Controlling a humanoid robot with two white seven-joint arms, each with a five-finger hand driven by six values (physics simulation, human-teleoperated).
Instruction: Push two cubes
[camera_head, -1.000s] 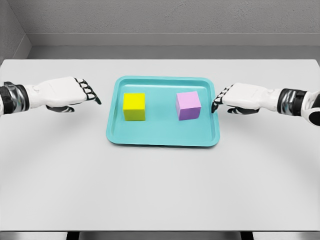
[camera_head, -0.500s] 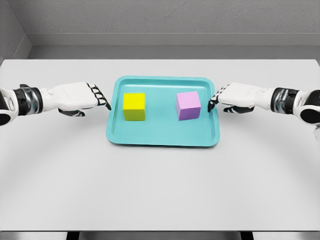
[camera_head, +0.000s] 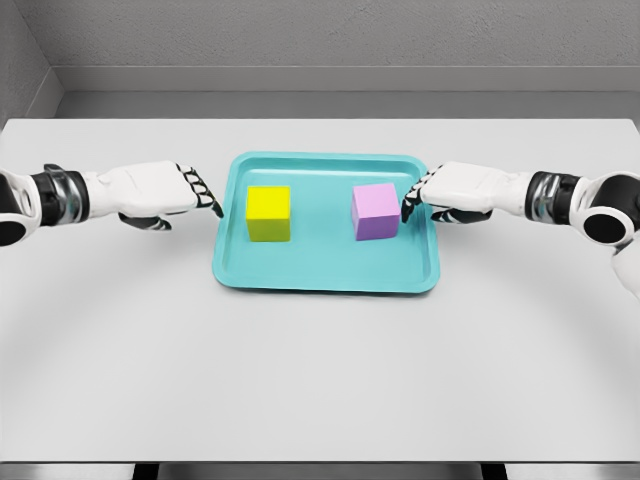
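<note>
A teal tray (camera_head: 325, 278) lay in the middle of a white table (camera_head: 320, 380), and the two cubes of the task stood inside it, well apart from each other: the yellow cube (camera_head: 268, 213) in the left half and the purple cube (camera_head: 376, 211) in the right half. The right hand (camera_head: 455, 193) was over the right rim of the tray, with its fingers stretched and held together, holding nothing, and its dark fingertips (camera_head: 408, 205) were at the right face of the purple cube (I could not tell if they touched it or were only just beside it). The left hand (camera_head: 160, 192) was outside the tray, its fingers also straight and close together and empty, with the tips at the left rim and not yet near the yellow cube. To my judgement the step in hand was to bring both hands against the outer faces of the cubes. To do it well, each hand should meet the middle of the face, low and flat, so that the cube slides straight and does not turn or tip. The left hand should first pass over the rim without catching it.
</note>
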